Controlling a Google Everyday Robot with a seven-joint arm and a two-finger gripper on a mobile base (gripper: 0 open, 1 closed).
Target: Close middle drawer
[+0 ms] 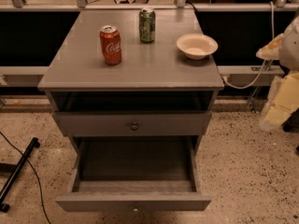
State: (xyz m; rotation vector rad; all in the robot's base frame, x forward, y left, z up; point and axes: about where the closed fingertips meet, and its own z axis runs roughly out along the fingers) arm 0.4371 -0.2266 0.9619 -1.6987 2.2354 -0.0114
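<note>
The middle drawer (134,202) is pulled far out at the bottom of the grey cabinet (131,73). Its long, deep box is empty, and its low front panel has a small knob (135,209) near the frame's lower edge. Above it is a taller drawer front with a dark round knob (134,125), almost flush with the cabinet, and a dark open slot lies under the cabinet top. My gripper (281,104) is a pale shape at the right edge, well to the right of the cabinet and touching nothing.
On the cabinet top stand a red cola can (110,44), a green can (147,25) and a white bowl (196,45). A black stand leg (18,171) and cable lie on the speckled floor at left. A dark bench runs behind.
</note>
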